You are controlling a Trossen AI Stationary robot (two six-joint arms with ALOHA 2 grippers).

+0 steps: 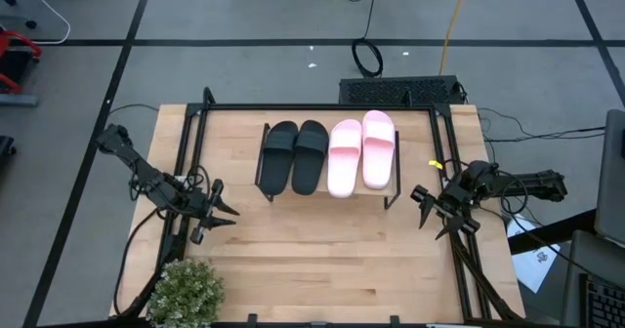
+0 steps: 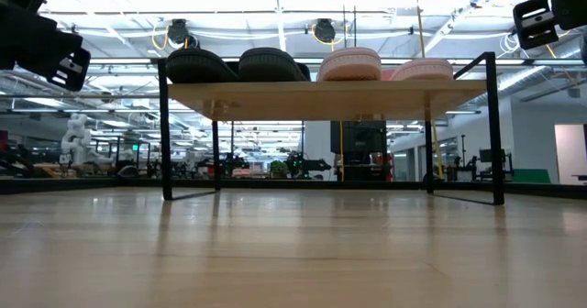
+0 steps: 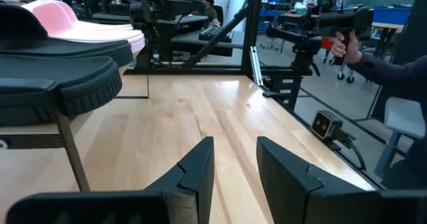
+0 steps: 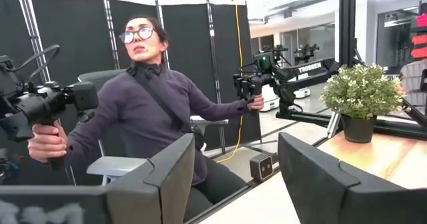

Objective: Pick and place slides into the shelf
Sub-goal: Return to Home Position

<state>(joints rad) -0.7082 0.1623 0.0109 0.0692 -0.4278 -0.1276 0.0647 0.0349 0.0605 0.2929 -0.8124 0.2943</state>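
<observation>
1. Black slides (image 1: 310, 157) and pink slides (image 1: 344, 159) sit side by side on the shelf (image 2: 321, 100) towards the far side of the table (image 1: 322, 260), black on your left arm's side and pink on your right arm's
2. Your left claw (image 3: 235, 144) hangs over the table's left side, in front of the shelf's left end, with its fingers parted by a modest gap and holding nothing
3. Your right claw (image 4: 237, 141) sits at the table's right edge, about half open and just as empty
4. If you must nudge a slide, expect it to be light, soft and a little springy, and I judge the matte surface won't slip much; pinch the wide strap or a side wall of the sole, not the flat bed
5. Each slide's long axis runs from the table's near edge to its far edge; the black pair leans slightly off that line, and the right pink one lies a little farther back than its mate; which end is the toe I cannot tell from above
</observation>
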